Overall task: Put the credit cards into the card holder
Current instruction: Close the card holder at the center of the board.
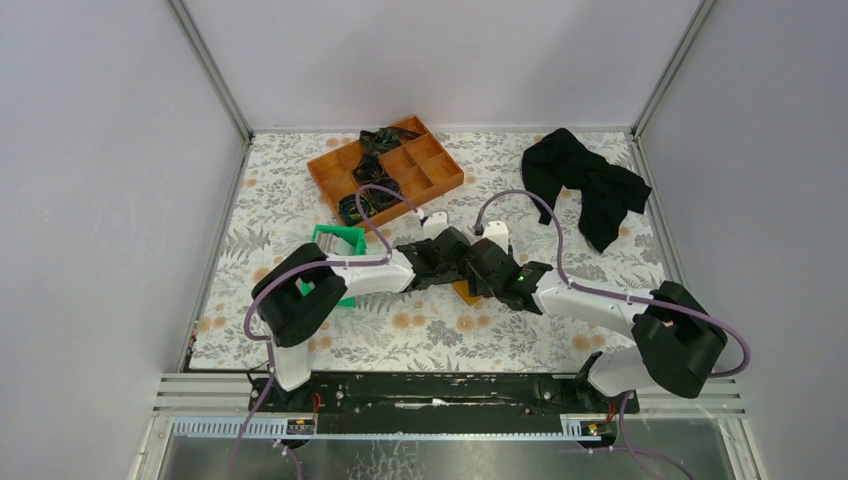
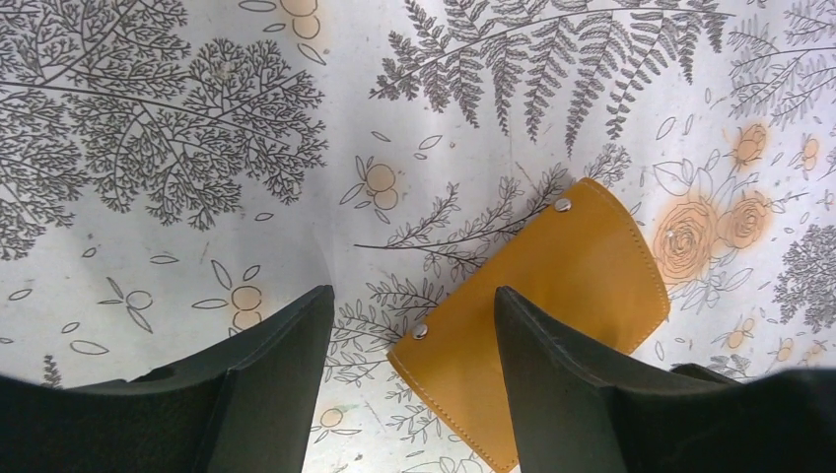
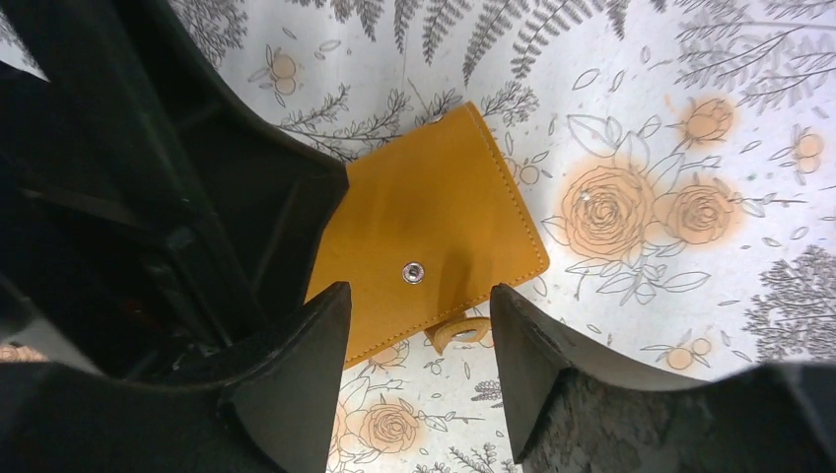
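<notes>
The card holder is an orange-tan wallet lying folded shut and flat on the floral cloth, seen in the top view as a small orange patch under both wrists. My left gripper hovers open above its stud-lined edge, holding nothing. My right gripper also stands open over the card holder, with the loose snap tab lying on the cloth between its fingers, untouched. The credit cards are out of view.
The left arm's black gripper body crowds the right wrist view, close beside the wallet. A green bin stands left of the arms, an orange compartment tray with dark cables behind, and a black cloth at the back right.
</notes>
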